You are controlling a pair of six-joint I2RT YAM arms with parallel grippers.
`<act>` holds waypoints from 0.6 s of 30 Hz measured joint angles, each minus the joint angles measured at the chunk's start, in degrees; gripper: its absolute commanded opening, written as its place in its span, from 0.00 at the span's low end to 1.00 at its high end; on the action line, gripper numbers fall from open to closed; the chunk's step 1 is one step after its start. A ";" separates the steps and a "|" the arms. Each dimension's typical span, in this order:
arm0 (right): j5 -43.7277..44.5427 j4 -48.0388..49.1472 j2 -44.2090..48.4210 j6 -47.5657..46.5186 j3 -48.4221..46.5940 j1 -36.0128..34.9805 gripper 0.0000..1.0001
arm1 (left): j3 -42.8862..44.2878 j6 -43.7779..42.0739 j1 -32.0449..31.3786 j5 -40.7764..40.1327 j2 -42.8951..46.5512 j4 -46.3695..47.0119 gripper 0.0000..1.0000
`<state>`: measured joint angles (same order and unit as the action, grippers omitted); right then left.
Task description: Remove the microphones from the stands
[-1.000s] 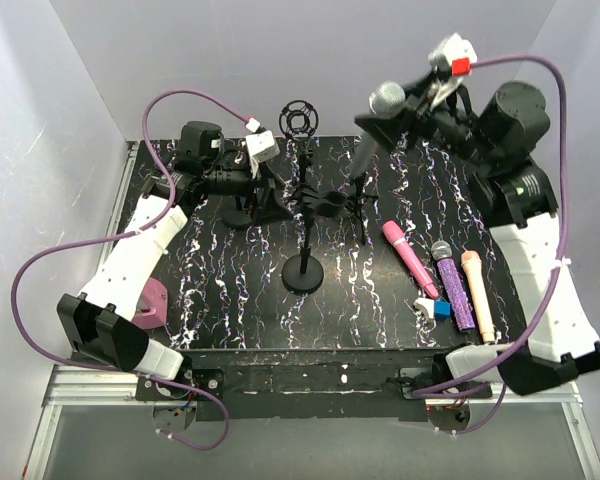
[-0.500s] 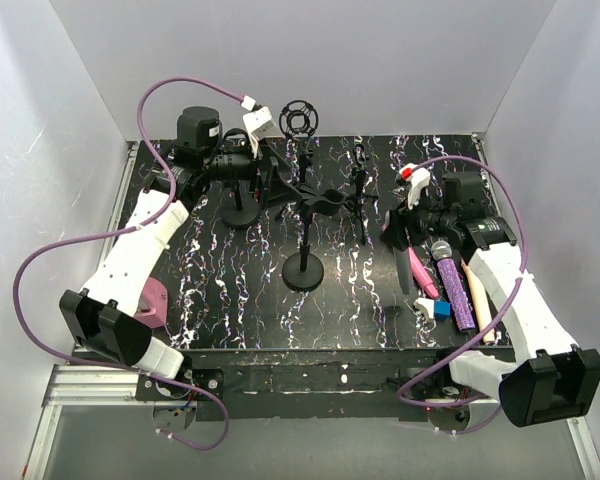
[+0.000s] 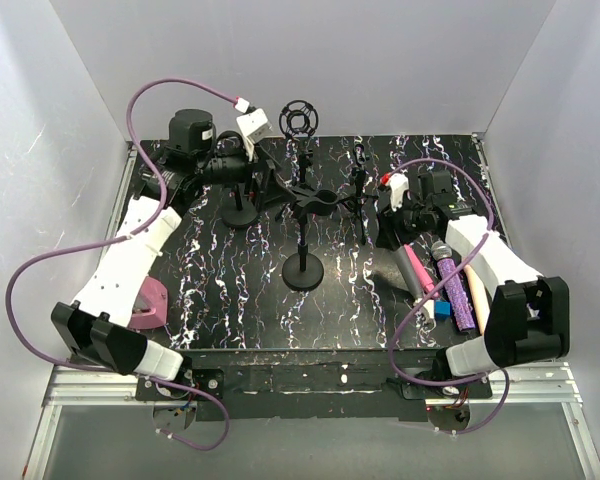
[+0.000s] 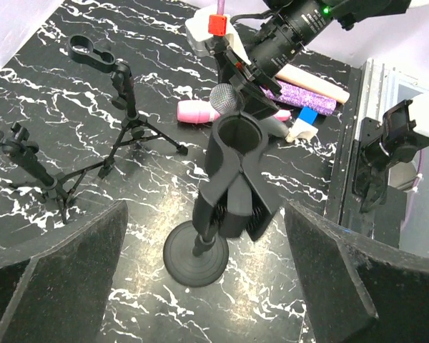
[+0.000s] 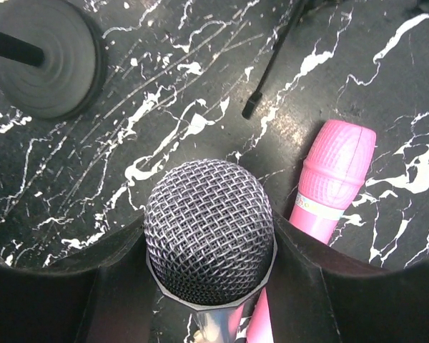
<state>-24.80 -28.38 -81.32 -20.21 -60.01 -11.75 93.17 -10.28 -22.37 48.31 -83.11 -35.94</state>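
Observation:
The microphone (image 5: 209, 239), with a grey mesh head and silver body, sits between the fingers of my right gripper (image 5: 211, 286), which is shut on it. That gripper (image 3: 390, 232) hangs low over the table's right side, just left of a pink microphone (image 5: 336, 171). The mesh head (image 4: 224, 98) also shows in the left wrist view. The stand (image 3: 302, 272) is upright mid-table on its round base, and its black clip (image 4: 236, 171) is empty. My left gripper (image 4: 207, 286) is open, with its fingers (image 4: 64, 279) wide on either side of the stand and touching nothing. From above, the left gripper (image 3: 278, 190) is just left of the clip.
A purple glitter microphone (image 3: 455, 285), a peach one (image 3: 478, 295) and a small blue-and-white block (image 3: 435, 307) lie at the right. A tripod stand (image 3: 360, 190), a shock-mount stand (image 3: 298, 118) and another round-base stand (image 3: 242, 212) stand behind. A pink object (image 3: 152, 303) lies front left.
My right arm has swung down from high at the back to table height beside the pink microphone, still gripping the microphone. The left gripper has opened wider beside the empty clip.

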 measured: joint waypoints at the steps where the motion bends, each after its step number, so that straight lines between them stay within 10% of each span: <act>1: 0.48 0.04 -0.46 -0.26 0.17 0.02 0.01 | 0.00 -0.42 0.00 -0.33 0.39 -0.57 0.92; 18: 2.45 -4.70 -0.92 -0.79 1.51 0.02 0.78 | -5.49 -7.52 0.00 -4.85 8.98 -6.29 0.98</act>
<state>-22.35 -33.08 -82.24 -20.99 -58.50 -11.73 87.68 -17.80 -22.37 43.46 -74.13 -42.24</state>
